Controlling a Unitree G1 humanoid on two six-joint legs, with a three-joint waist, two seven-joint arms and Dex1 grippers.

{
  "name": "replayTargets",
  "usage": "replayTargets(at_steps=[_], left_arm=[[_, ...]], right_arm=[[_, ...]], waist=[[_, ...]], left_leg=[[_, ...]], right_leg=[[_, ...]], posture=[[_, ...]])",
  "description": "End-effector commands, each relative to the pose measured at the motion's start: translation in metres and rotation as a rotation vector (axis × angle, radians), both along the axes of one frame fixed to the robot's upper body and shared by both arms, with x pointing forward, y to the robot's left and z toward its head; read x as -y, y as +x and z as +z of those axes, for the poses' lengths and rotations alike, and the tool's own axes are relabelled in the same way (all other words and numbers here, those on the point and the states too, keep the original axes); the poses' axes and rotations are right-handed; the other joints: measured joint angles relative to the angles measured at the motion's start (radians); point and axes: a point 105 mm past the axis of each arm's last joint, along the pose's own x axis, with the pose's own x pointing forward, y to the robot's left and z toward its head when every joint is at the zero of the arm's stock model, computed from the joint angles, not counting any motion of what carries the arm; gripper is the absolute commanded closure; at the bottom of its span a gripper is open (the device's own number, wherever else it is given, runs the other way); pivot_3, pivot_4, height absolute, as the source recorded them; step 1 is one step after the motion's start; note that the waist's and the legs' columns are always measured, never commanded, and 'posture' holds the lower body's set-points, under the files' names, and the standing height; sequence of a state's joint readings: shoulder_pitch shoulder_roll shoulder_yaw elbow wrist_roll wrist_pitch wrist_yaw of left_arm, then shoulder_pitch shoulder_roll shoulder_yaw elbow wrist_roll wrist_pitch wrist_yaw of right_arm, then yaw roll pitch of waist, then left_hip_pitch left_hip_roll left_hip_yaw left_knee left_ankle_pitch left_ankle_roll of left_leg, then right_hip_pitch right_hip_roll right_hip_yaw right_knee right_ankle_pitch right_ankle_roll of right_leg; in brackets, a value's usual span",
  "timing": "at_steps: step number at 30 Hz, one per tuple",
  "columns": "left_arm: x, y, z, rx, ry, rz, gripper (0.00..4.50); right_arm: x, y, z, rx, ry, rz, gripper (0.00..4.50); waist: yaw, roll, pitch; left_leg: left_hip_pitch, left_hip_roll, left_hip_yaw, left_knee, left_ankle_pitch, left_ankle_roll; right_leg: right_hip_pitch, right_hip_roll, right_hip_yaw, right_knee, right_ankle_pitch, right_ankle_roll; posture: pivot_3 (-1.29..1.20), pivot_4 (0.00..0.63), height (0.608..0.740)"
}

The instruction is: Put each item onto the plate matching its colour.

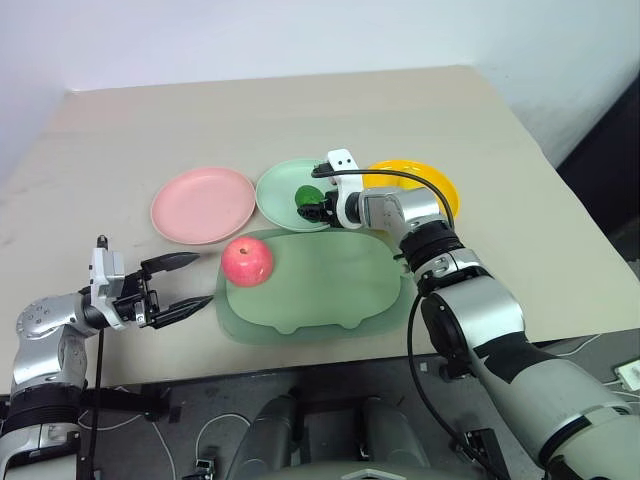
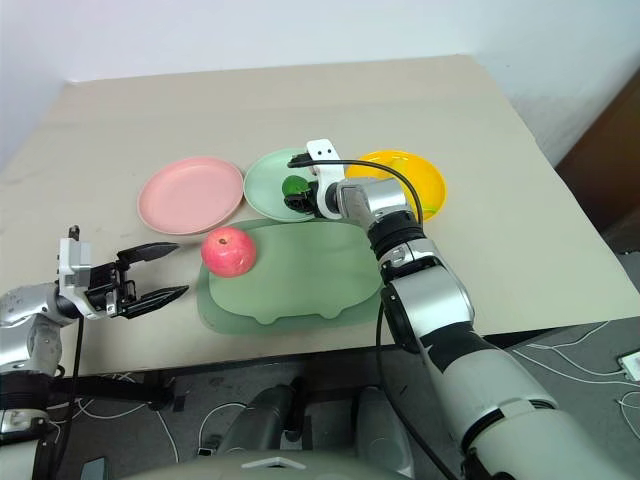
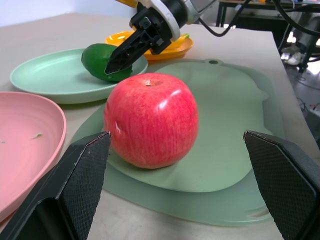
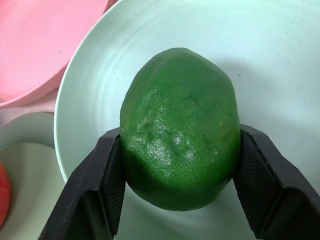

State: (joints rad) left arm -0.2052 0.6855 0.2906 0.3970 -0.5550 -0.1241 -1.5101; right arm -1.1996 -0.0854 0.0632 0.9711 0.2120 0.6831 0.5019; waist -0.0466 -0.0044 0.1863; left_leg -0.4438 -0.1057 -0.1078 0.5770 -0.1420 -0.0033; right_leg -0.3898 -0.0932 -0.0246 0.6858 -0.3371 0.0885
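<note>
A small dark green fruit [image 4: 180, 115] sits low over the pale mint green plate [image 1: 278, 190], and my right gripper [image 1: 310, 207] is shut on it, one finger on each side. I cannot tell whether the fruit touches the plate. A red-pink apple [image 1: 247, 261] stands on the left end of the sage-green mat [image 1: 330, 290]. My left gripper [image 1: 200, 280] is open, level and a short way left of the apple, pointing at it. The pink plate [image 1: 203, 204] lies left of the green one with nothing on it. My right arm partly covers the yellow-orange plate [image 1: 440, 185], to the right.
The three plates stand in a row just behind the mat on a beige table [image 1: 300, 110]. The table's front edge runs close below the mat. A black cable [image 1: 400, 175] arcs over the right wrist above the yellow-orange plate.
</note>
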Motion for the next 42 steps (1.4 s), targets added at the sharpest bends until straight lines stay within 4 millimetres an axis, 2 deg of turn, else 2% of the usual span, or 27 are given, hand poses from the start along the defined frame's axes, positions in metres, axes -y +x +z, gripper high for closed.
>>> replayTargets(at_steps=[1,16,18,22,25,27,31,35,39,42], left_arm=[[-0.002,0.003,0.010,0.048,0.008,0.008,0.00],[0.004,0.006,0.011,0.039,-0.004,-0.001,0.00],[0.005,0.006,0.012,0.040,-0.005,-0.003,0.00],[0.004,0.004,0.007,0.033,-0.007,-0.003,0.00],[0.004,0.003,0.006,0.030,-0.011,-0.004,0.00],[0.005,0.002,0.005,0.030,-0.012,-0.005,0.00],[0.009,0.000,0.005,0.032,-0.019,-0.007,0.00],[0.012,0.000,0.002,0.028,-0.012,-0.003,0.00],[0.016,0.003,0.003,0.037,-0.010,0.006,0.00],[0.023,0.007,0.007,0.045,-0.036,0.007,0.00]], right_arm=[[-0.005,0.002,0.008,0.022,0.004,0.011,1.85],[-0.007,0.004,0.007,0.029,0.005,-0.008,1.85],[-0.006,0.005,0.007,0.034,0.003,-0.018,1.13],[-0.005,0.007,0.011,0.045,0.007,-0.014,0.03],[-0.004,0.007,0.022,0.061,0.037,0.003,0.03],[-0.003,0.005,0.037,0.082,0.079,0.034,0.03],[0.007,-0.010,0.072,0.108,0.181,0.132,0.03],[0.032,-0.033,0.096,0.148,0.221,0.191,0.03],[0.057,-0.055,0.100,0.184,0.203,0.237,0.03],[0.078,-0.074,0.090,0.189,0.177,0.275,0.03]], waist=[[0.000,0.000,0.000],[-0.001,0.000,0.000],[-0.001,0.000,0.000],[0.000,0.000,0.000],[0.000,0.000,0.000],[0.000,0.000,0.000],[0.004,0.000,0.000],[0.006,0.000,0.000],[0.005,0.000,0.000],[0.005,0.000,0.000]], left_leg=[[0.000,0.000,0.000,0.000,0.000,0.000],[0.000,0.000,0.000,0.000,0.000,-0.001],[0.001,0.000,0.000,0.000,0.000,-0.001],[0.000,0.000,0.000,0.000,0.001,-0.001],[0.000,0.000,0.000,0.000,0.001,-0.001],[0.000,0.000,0.000,0.000,0.001,-0.001],[-0.001,0.000,0.000,0.000,0.001,-0.001],[-0.001,0.000,0.000,0.000,0.000,-0.001],[-0.001,0.000,0.000,0.000,0.000,-0.001],[-0.002,0.000,0.000,-0.001,0.000,0.000]], right_leg=[[0.000,0.000,0.000,0.000,0.000,0.000],[0.000,0.000,0.000,0.001,0.000,0.000],[0.000,0.000,0.000,0.001,0.000,0.000],[0.000,0.000,0.000,0.001,0.000,0.000],[0.000,0.000,0.000,0.001,0.000,0.000],[0.000,0.000,0.000,0.001,0.000,0.000],[-0.001,0.000,0.000,0.001,0.000,0.000],[-0.001,0.000,0.000,-0.001,0.000,0.000],[0.000,-0.001,0.000,-0.001,0.000,0.000],[-0.001,-0.001,0.000,-0.002,0.000,-0.001]], posture=[[0.00,0.150,0.737],[0.00,0.150,0.737],[0.00,0.150,0.737],[0.00,0.150,0.737],[0.00,0.150,0.737],[0.00,0.150,0.737],[0.00,0.150,0.737],[0.00,0.150,0.737],[0.00,0.150,0.737],[0.00,0.150,0.737]])
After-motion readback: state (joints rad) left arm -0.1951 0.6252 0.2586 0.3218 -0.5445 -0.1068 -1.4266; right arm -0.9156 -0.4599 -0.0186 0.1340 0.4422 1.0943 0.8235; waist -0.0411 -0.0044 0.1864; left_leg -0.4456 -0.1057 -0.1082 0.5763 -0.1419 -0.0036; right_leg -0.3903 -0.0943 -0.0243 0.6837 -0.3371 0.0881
